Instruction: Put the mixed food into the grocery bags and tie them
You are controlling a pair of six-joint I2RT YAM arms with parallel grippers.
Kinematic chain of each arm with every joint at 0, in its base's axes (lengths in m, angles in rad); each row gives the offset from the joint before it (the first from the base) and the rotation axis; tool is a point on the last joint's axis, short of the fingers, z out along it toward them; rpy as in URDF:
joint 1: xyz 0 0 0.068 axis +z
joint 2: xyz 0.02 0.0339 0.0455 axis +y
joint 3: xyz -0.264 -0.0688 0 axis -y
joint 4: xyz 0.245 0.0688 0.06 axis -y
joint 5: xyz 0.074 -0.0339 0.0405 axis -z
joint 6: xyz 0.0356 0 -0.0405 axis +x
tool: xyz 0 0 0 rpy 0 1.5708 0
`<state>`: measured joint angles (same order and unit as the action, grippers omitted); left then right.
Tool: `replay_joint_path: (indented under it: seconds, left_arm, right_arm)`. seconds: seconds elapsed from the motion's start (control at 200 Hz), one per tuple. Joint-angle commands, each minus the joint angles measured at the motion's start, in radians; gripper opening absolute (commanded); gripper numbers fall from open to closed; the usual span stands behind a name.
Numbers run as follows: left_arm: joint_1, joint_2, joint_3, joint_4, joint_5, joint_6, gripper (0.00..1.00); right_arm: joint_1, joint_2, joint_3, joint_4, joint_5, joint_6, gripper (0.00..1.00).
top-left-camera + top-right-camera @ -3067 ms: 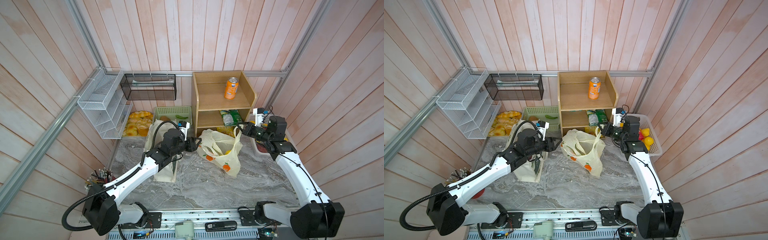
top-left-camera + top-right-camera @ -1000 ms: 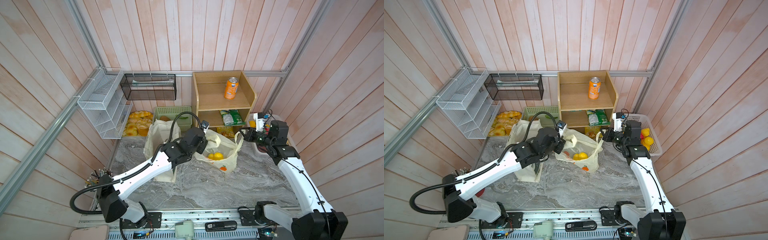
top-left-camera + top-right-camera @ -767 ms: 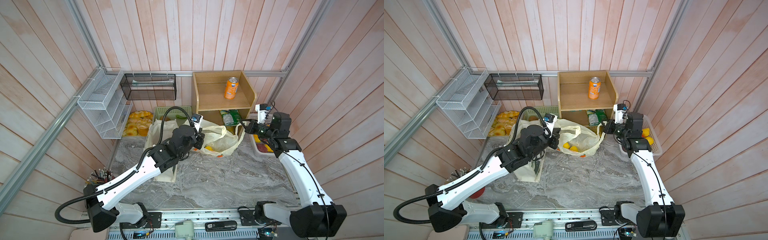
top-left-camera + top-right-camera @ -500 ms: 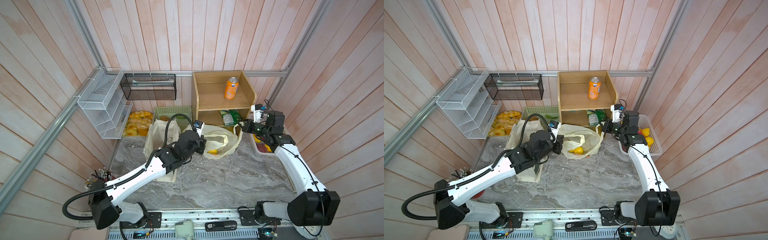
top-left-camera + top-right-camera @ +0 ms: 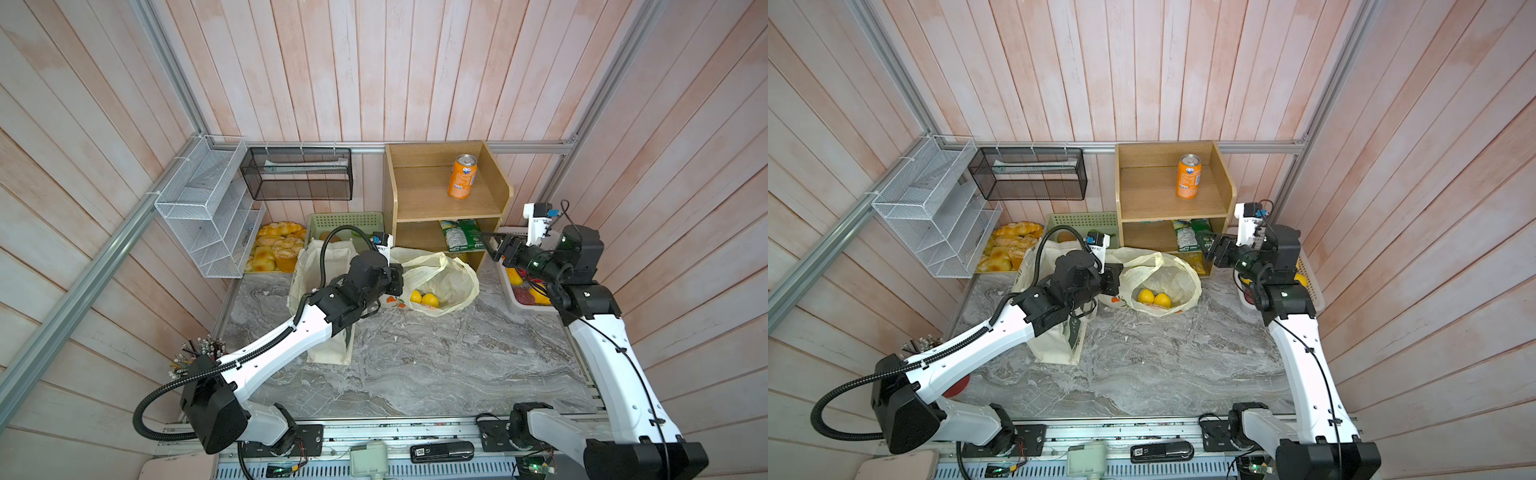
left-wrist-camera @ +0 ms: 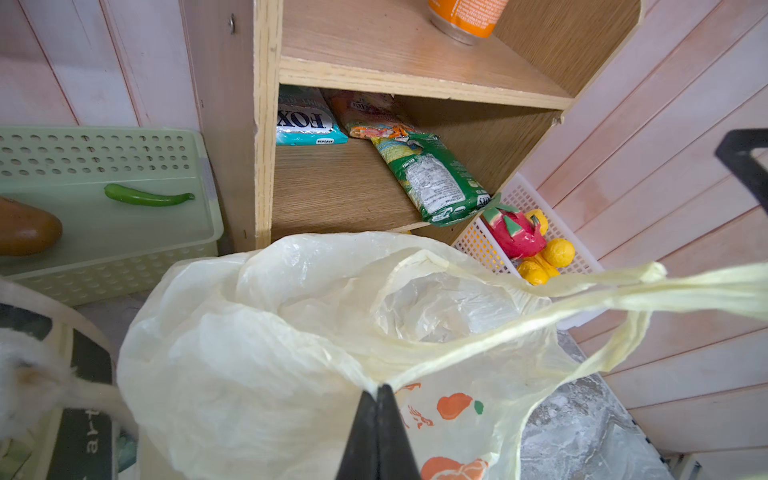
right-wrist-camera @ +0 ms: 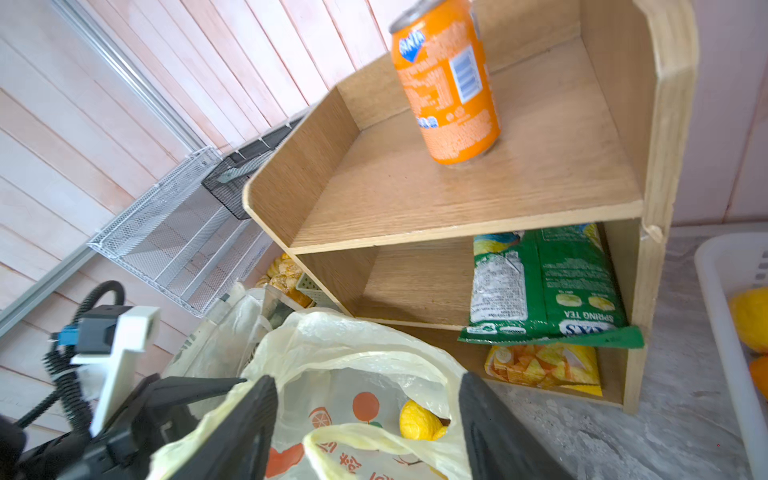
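A thin pale-yellow plastic grocery bag (image 5: 451,280) (image 5: 1169,272) with orange fruit print lies open-mouthed on the marble table in front of the shelf. Two yellow lemons (image 5: 424,298) (image 5: 1154,298) (image 7: 417,419) sit inside it. My left gripper (image 5: 400,279) (image 6: 377,388) is shut on the bag's rim at its left side. My right gripper (image 5: 492,249) (image 7: 365,380) hangs open just right of and above the bag; nothing lies between its fingers. The cream canvas tote (image 5: 328,349) stands left of the bag, partly hidden by my left arm.
A wooden shelf (image 5: 432,203) behind the bag carries an orange soda can (image 5: 462,176) on top and green snack packets (image 5: 459,235) below. A white basket (image 5: 509,286) of fruit stands at right. A green basket (image 5: 345,220), bread rolls (image 5: 276,249) and wire racks (image 5: 208,208) line the back left.
My right gripper has opened and let the bag handle go. The bag has sagged onto the table with its mouth open. My left gripper has closed on the rim.
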<state>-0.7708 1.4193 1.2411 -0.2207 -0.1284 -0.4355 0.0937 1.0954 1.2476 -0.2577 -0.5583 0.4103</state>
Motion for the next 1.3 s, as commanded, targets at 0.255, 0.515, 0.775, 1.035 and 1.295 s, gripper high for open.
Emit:
replay_joint_path:
  seconds: [0.255, 0.515, 0.775, 1.035, 1.295]
  left_arm:
    - [0.050, 0.013, -0.020, 0.041, 0.129, -0.096, 0.00]
    - [0.066, 0.016, -0.010, 0.039, 0.194, -0.097, 0.00]
    - [0.071, 0.034, 0.007, 0.032, 0.233, -0.091, 0.00]
    - [0.074, 0.040, 0.014, 0.032, 0.248, -0.087, 0.00]
    - [0.087, 0.021, -0.002, 0.039, 0.246, -0.092, 0.00]
  right_arm:
    - [0.317, 0.004, -0.081, 0.158, 0.083, -0.194, 0.81]
    - [0.332, 0.020, -0.163, 0.280, 0.063, -0.204, 0.82]
    - [0.337, 0.050, -0.195, 0.367, 0.023, -0.152, 0.56]
    - [0.336, 0.075, -0.172, 0.401, 0.007, -0.128, 0.00]
    - [0.325, 0.052, -0.137, 0.370, 0.049, -0.140, 0.69]
